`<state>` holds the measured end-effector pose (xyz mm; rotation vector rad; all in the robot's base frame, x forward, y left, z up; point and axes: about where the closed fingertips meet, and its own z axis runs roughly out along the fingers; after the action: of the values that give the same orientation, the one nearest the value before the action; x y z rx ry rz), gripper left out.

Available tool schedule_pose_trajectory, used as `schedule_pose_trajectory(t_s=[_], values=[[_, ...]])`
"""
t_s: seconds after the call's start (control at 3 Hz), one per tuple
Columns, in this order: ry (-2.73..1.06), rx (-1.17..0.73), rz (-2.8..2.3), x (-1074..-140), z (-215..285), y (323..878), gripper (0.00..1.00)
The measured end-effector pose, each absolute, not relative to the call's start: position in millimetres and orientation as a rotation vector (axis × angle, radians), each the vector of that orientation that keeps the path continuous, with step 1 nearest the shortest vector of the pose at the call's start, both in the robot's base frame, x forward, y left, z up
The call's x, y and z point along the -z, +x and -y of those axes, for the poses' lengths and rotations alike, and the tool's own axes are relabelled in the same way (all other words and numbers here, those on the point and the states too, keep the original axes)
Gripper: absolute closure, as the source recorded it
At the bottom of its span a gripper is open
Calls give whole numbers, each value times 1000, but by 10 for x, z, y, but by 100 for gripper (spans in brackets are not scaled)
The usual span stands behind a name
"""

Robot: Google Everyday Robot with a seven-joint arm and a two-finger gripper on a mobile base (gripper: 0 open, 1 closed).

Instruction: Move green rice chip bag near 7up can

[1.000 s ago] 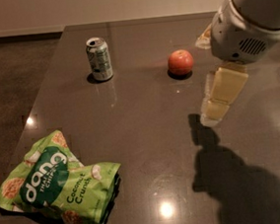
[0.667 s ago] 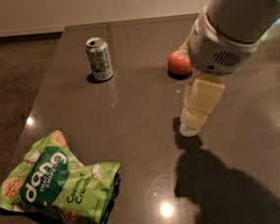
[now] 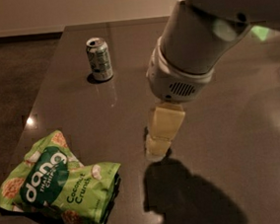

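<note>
The green rice chip bag (image 3: 58, 184) lies flat at the near left of the dark table, its "dang" oval facing up. The 7up can (image 3: 99, 59) stands upright at the far left of the table. My gripper (image 3: 157, 147) hangs from the white arm over the middle of the table, to the right of the bag and nearer than the can. It touches neither and holds nothing that I can see. Its pale fingers point down toward the tabletop.
The dark glossy table (image 3: 240, 124) ends at a left edge beside the bag, with dark floor (image 3: 8, 77) beyond. My arm (image 3: 198, 44) covers the far middle of the table and hides the apple seen earlier.
My arm and gripper have swung left and toward the near side, from the table's right toward the middle, closer to the bag. The apple is now hidden behind the arm. Bag and can have not moved.
</note>
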<state>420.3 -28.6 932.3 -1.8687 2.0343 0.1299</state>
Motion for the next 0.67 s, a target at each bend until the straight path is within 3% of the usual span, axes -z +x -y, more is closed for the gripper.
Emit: schedule_pose_trajectory(t_s=[0.67], values=[[-1964, -227, -1995, -9073, -195, 3893, 0]])
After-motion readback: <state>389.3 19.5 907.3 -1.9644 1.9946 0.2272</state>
